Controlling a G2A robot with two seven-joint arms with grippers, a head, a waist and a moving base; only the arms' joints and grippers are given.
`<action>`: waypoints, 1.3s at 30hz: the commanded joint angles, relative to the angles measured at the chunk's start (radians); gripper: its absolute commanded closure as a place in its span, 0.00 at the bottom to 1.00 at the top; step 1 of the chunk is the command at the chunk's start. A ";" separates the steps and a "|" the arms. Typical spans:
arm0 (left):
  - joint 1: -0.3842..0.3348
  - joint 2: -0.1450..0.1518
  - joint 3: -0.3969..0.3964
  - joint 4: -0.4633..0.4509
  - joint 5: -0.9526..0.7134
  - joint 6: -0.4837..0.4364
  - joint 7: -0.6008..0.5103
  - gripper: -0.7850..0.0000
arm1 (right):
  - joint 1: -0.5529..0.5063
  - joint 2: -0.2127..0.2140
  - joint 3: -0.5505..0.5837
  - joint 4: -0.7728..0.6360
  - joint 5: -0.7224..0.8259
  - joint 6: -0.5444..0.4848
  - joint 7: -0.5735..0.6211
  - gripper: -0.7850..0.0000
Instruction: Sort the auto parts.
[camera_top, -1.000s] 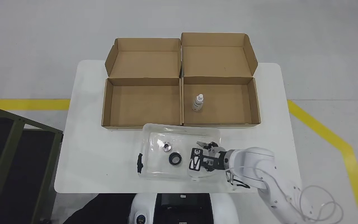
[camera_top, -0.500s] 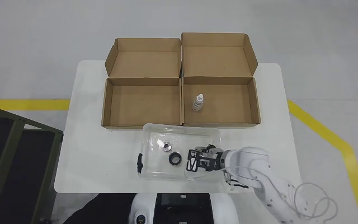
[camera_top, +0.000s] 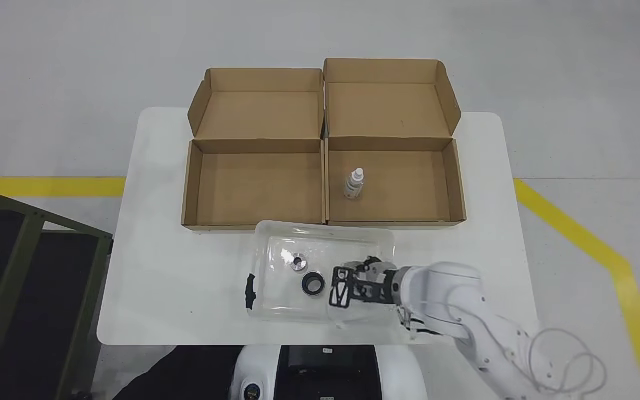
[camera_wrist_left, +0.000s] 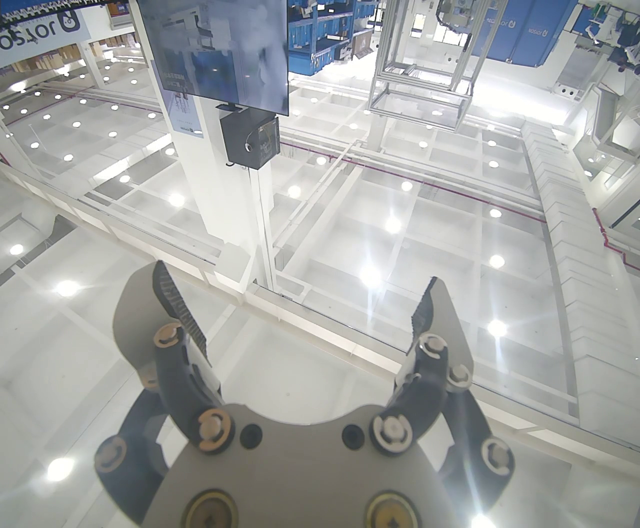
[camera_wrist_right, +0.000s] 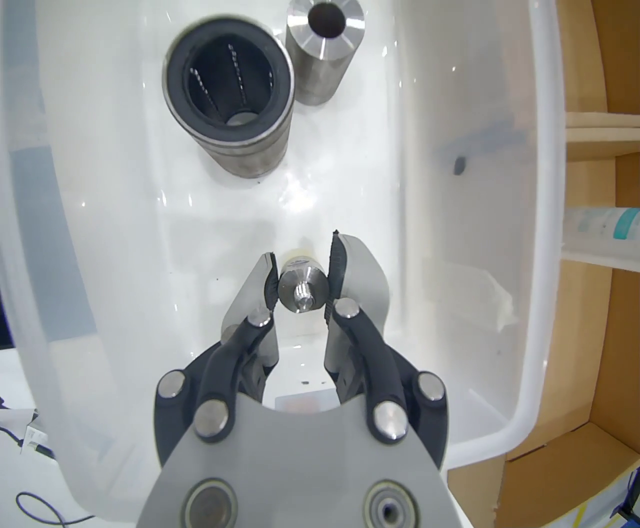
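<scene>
One white table, clear bin, grey floor, yellow stripe

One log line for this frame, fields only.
right gripper: jaws shut on small metal part | where: inside clear bin | left gripper: jaws open

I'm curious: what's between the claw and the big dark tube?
Only bare tub floor lies between the right gripper and the big dark tube, in the right wrist view.

Two boxes sit side by side mid-frame, a bottle in the right one. Below them, a bin holds bearing and sleeve.
</scene>
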 joint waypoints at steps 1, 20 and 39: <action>0.000 0.000 0.000 0.000 0.000 0.000 0.000 0.00 | -0.011 0.003 0.011 -0.016 0.001 0.002 -0.021 1.00; 0.000 0.000 0.000 0.000 0.000 0.000 0.000 0.00 | -0.114 0.020 0.132 -0.073 0.028 0.070 -0.471 1.00; 0.000 0.000 0.000 0.000 0.000 0.000 0.000 0.00 | -0.036 0.009 0.180 -0.055 0.235 0.064 -0.768 1.00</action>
